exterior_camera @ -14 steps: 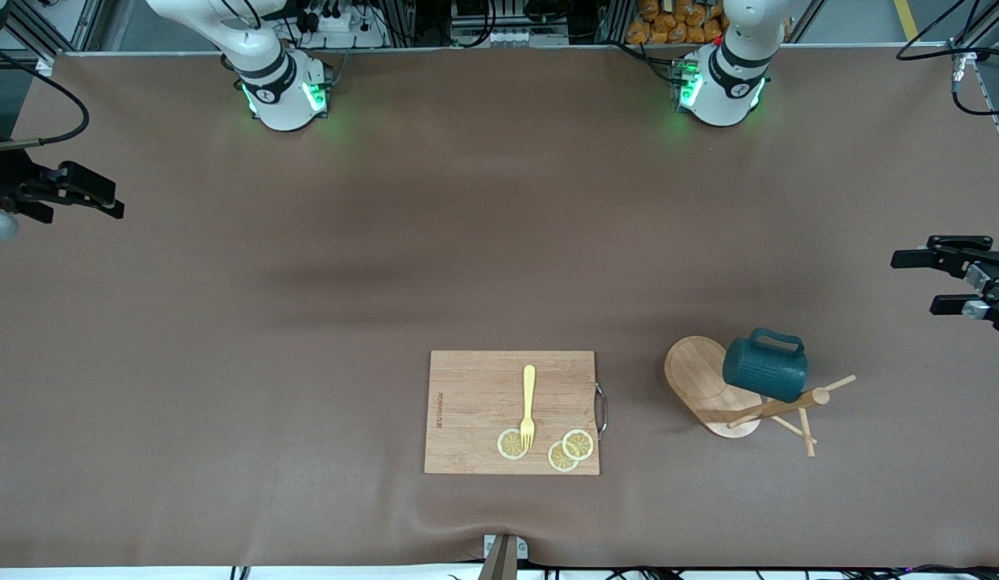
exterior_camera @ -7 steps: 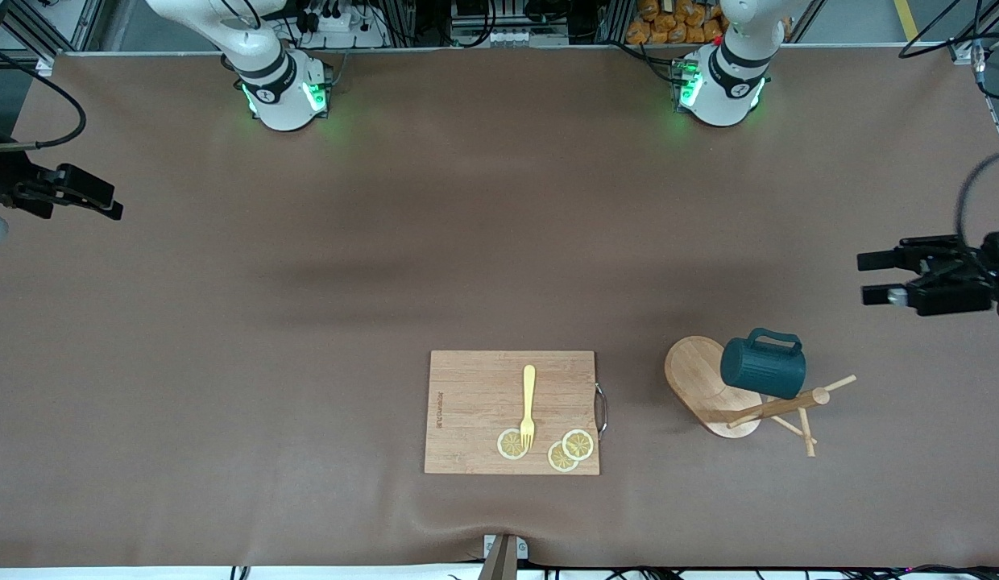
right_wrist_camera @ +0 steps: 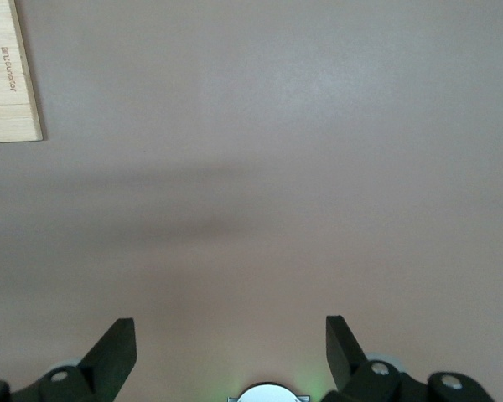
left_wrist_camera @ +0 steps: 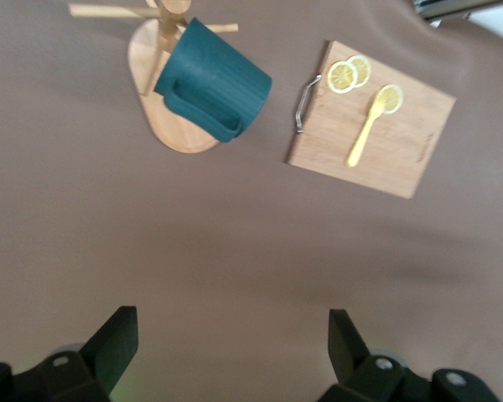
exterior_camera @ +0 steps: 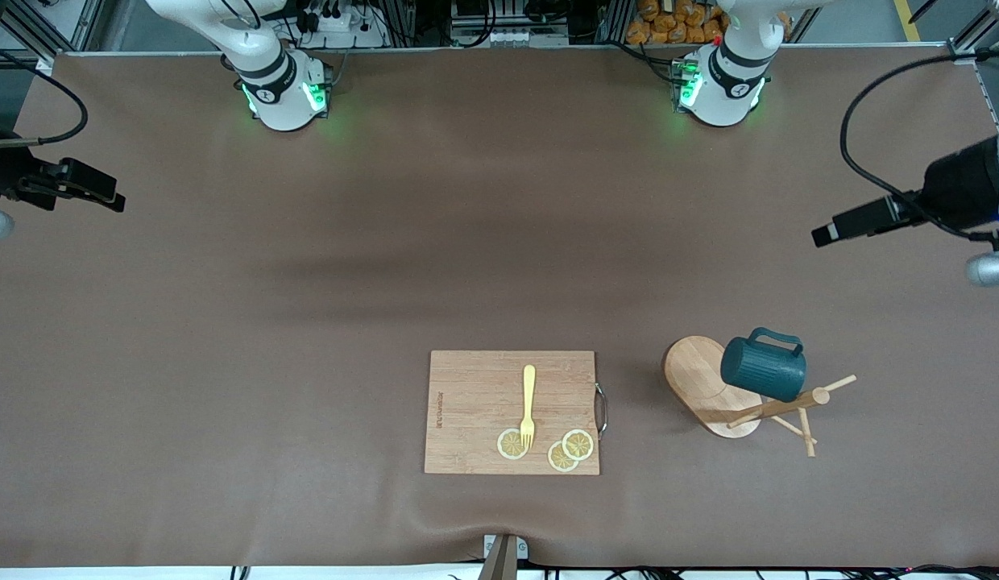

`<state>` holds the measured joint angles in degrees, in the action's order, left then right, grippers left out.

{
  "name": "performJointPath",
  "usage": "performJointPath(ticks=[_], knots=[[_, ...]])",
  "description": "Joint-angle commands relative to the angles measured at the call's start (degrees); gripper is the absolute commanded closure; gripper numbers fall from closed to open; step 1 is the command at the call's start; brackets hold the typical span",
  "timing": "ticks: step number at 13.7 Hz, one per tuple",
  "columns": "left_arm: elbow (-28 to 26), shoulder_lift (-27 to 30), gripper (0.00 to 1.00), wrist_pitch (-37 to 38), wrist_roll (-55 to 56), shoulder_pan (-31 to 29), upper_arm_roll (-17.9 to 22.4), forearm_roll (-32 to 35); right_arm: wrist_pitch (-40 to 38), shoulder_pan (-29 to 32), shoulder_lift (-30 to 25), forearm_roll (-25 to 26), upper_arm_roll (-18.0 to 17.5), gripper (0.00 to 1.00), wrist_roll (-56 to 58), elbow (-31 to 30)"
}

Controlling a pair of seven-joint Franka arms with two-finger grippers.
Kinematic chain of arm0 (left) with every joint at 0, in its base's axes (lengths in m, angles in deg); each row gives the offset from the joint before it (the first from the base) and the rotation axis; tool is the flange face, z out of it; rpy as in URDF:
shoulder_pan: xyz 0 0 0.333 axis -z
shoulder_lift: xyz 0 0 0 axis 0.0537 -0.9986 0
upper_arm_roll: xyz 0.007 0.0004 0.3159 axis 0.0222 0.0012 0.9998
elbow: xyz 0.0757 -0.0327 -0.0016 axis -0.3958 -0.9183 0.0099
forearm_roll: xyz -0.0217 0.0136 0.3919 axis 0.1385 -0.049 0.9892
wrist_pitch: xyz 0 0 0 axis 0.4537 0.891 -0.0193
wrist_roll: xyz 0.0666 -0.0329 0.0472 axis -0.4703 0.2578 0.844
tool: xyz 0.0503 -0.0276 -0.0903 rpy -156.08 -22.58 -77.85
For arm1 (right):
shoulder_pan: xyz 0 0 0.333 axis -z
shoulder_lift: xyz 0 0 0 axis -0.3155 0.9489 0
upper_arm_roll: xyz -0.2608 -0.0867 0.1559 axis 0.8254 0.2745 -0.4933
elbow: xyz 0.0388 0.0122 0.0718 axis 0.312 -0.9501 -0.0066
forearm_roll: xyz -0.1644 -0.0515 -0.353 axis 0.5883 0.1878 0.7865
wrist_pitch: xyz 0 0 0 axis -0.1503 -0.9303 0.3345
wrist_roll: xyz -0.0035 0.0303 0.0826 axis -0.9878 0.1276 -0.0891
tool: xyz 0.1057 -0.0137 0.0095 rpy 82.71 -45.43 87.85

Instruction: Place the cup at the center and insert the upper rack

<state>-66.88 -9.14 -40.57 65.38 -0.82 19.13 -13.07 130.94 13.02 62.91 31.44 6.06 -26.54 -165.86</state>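
Note:
The dark teal ribbed cup (exterior_camera: pixel 764 368) rests tilted on the upper rack, a light wooden mug tree with an oval base (exterior_camera: pixel 697 385), one post (exterior_camera: pixel 789 403) and thin pegs. They stand toward the left arm's end of the table. The left wrist view shows the cup (left_wrist_camera: pixel 211 79) over the rack's base (left_wrist_camera: pixel 155 126). My left gripper (exterior_camera: pixel 826 234) is open and empty, up over bare table at the left arm's end; its jaws stand wide apart in the left wrist view (left_wrist_camera: pixel 232 343). My right gripper (exterior_camera: pixel 105 197) is open and empty, waiting at the right arm's end, and shows in its wrist view (right_wrist_camera: pixel 230 343).
A rectangular wooden cutting board (exterior_camera: pixel 475 395) with a metal handle lies near the front camera's edge, beside the rack toward the table's middle. It carries a yellow fork (exterior_camera: pixel 528 403) and lemon slices (exterior_camera: pixel 578 444). It shows in the left wrist view (left_wrist_camera: pixel 411 159), and its corner in the right wrist view (right_wrist_camera: pixel 8 92).
My left gripper has swung inward from the table's end and turned. The cup and rack have not moved. The right gripper has barely shifted.

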Motion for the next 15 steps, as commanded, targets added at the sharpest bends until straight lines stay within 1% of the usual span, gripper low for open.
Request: performJointPath(ticks=[1,2,4,5,6,8,11,15], knots=[[-8.0,7.3,0.00,-1.3,-7.7,6.3,8.3,3.7,-1.4,-0.3,-0.5,0.5,0.1,0.00,-1.1,1.1],[-10.3,9.3,0.00,-2.1,-9.2,7.0,8.9,4.5,-1.4,-0.4,-0.5,0.5,0.1,0.00,-1.2,1.0],[-15.7,13.5,0.00,-5.9,-9.2,7.4,8.9,8.3,-1.6,-0.4,-0.5,0.5,0.0,0.00,-0.8,1.0],[-18.6,15.4,0.00,-7.7,-9.2,8.5,8.9,10.3,-1.6,-0.4,-0.4,0.5,0.0,0.00,-0.7,1.0],[-20.8,16.7,0.00,-8.8,-9.2,8.7,8.8,11.2,-1.5,-0.4,-0.4,0.5,0.1,0.00,-0.7,1.0],[-23.3,18.6,0.00,-10.0,-9.2,8.8,8.5,12.4,-1.6,-0.4,-0.5,0.5,0.0,0.00,-0.8,1.1],[-24.3,20.2,0.00,-10.7,-9.1,8.9,6.3,17.6,-1.6,-0.4,-0.5,0.5,0.0,0.00,-0.7,1.0],[-23.7,19.7,0.00,-10.2,-9.5,8.4,6.9,18.3,-1.6,-0.5,-0.5,0.4,-0.1,0.00,-1.2,1.0]])
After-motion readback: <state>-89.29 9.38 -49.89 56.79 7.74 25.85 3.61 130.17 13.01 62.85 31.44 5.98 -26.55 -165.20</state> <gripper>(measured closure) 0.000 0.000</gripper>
